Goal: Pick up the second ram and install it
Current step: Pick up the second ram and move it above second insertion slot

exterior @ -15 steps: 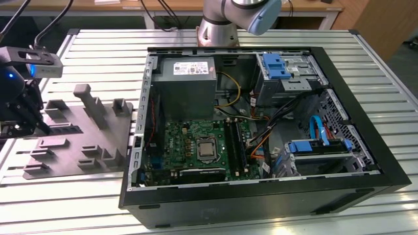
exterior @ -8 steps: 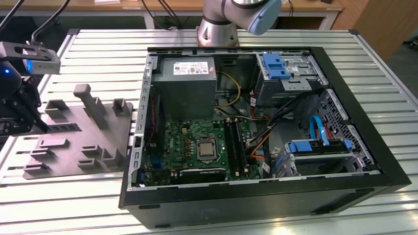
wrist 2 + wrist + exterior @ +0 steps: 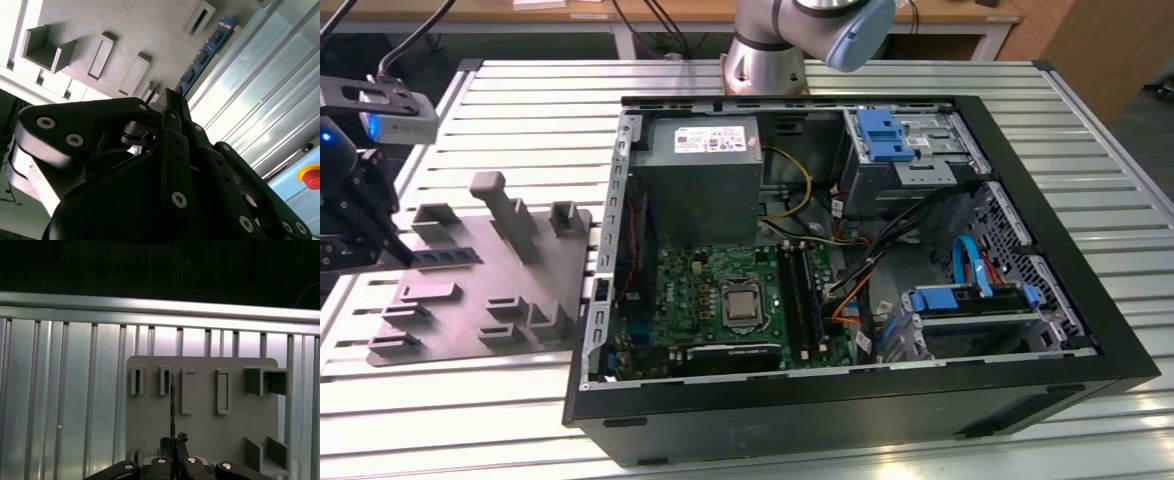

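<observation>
Above the grey holder block (image 3: pixel 200 435) the gripper (image 3: pixel 173 441) tilts downward, clenched on one end of the memory stick (image 3: pixel 172 400), which juts out edge-on.

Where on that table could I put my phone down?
Bare table slats lie between the grey holder block and the arm's base, and beside the computer case at the exterior view's right. The case is crowded; the gripper grips the second ram at the holder.

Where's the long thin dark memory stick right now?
In the first wrist view the memory stick runs edge-on out of the shut gripper, over the grey plastic slotted holder block, alongside one of its narrow slots.
</observation>
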Controlling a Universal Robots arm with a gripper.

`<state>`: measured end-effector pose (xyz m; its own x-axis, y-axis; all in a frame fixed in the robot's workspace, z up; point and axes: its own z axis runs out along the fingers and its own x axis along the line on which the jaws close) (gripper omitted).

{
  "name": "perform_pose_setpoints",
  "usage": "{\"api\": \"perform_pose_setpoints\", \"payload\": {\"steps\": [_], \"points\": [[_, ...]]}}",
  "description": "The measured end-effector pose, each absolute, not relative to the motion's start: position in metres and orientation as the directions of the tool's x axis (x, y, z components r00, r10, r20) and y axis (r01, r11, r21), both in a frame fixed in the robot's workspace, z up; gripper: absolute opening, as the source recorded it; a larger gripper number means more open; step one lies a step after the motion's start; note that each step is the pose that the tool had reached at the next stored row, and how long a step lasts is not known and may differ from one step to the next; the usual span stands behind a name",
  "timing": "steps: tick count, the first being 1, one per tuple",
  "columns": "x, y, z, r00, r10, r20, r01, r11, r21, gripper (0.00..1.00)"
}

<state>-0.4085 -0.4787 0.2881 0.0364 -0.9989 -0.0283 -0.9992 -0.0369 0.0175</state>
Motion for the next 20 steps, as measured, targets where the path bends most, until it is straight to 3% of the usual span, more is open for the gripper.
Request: {"api": "perform_pose_setpoints", "payload": {"steps": [20], "points": [[-0.408,-0.479,0.31,0.036,-0.999,-0.028,-0.999,-0.037,0.017,0.14]]}}
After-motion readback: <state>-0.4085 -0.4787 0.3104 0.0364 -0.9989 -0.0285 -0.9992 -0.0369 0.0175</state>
